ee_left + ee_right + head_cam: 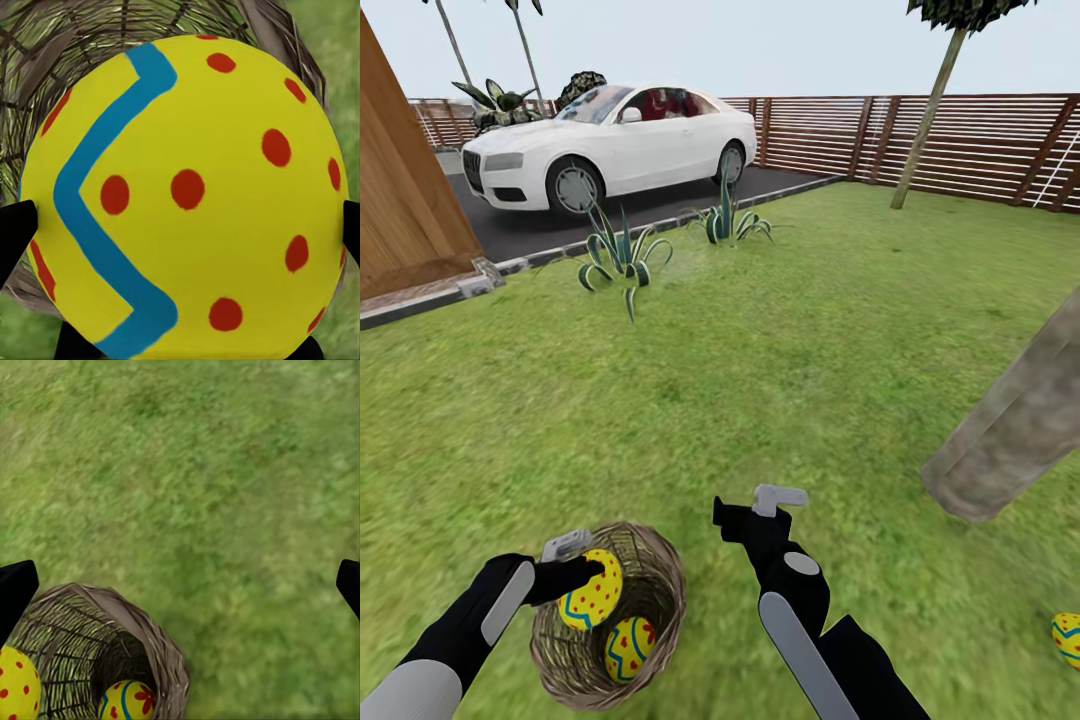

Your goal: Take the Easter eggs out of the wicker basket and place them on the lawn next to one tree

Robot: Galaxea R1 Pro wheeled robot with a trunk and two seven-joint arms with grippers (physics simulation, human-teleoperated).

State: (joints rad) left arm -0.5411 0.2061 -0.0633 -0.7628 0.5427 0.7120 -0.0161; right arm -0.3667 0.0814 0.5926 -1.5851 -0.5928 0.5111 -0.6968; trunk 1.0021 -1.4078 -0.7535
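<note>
- Our left gripper (585, 572) is closed on one Easter egg (591, 588), its dark fingertips (16, 232) pressed against both flanks of the shell; the egg sits at the rim height of the wicker basket (660, 585).
- We judge the step in hand to be lifting this egg out: we should raise it straight up until it clears the braided rim before swinging sideways, and keep the squeeze steady, since a smooth rounded shell can slip.
- A second egg (628, 645) lies in the bottom of the basket, just beside the held one; we should avoid nudging it or tipping the basket as we rise.
- Our right gripper (760, 507) hovers over the lawn (780, 380) with its jaws spread wide and empty, near the basket's right side, so the left arm's path should pass in front of it.
- A third egg (1067, 638) already rests on the grass near the thick tree (1015, 430).
- Between basket and trunk the grass is open; the driveway curb (510, 268), car (610, 145) and fence (960, 140) stand well apart.
</note>
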